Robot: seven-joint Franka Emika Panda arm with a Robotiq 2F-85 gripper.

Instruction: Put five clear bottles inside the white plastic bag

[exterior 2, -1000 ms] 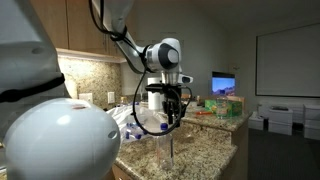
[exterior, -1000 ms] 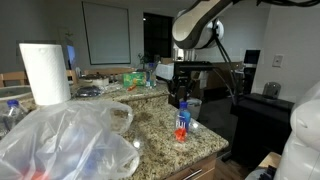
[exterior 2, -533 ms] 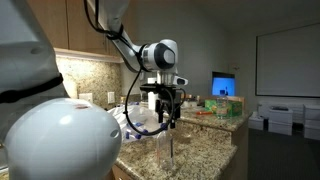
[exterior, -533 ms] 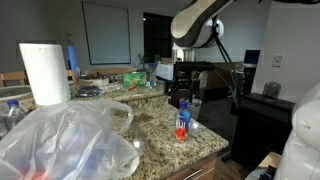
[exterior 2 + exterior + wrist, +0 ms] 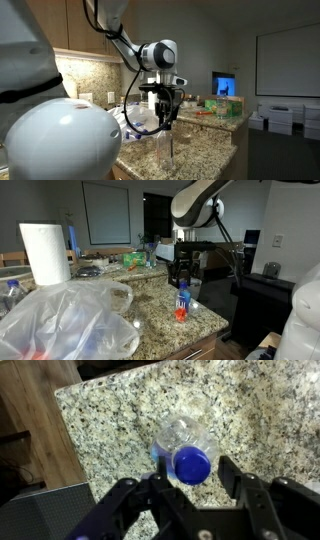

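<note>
Clear bottle (image 5: 183,442) stands upright on the countertop (image 5: 255,410), apart from the white plastic bag (image 5: 60,320); pincer (image 5: 193,472) hovers above, jaws apart astride the blue cap (image 5: 192,463) (no contact visible); expect light, thin-walled, slippery plastic; grip the stiffer neck beneath the cap.

Small clear plastic bottle (image 5: 182,304): blue cap, blue label, orange-red at the base. Upright on the granite tabletop (image 5: 152,306) near its front corner, standing apart from the bag. Wrist view looks straight down on the same bottle (image 5: 182,438): cap on, round see-through body under it. In an exterior view (image 5: 166,148) it's only a faint clear outline.

Large crinkled translucent whitish plastic bag (image 5: 70,315): slumped on the same tabletop, red patch showing through low down, can't tell what.

Second blue-capped clear bottle (image 5: 12,288): upright beside the bag, partly hidden.
</note>
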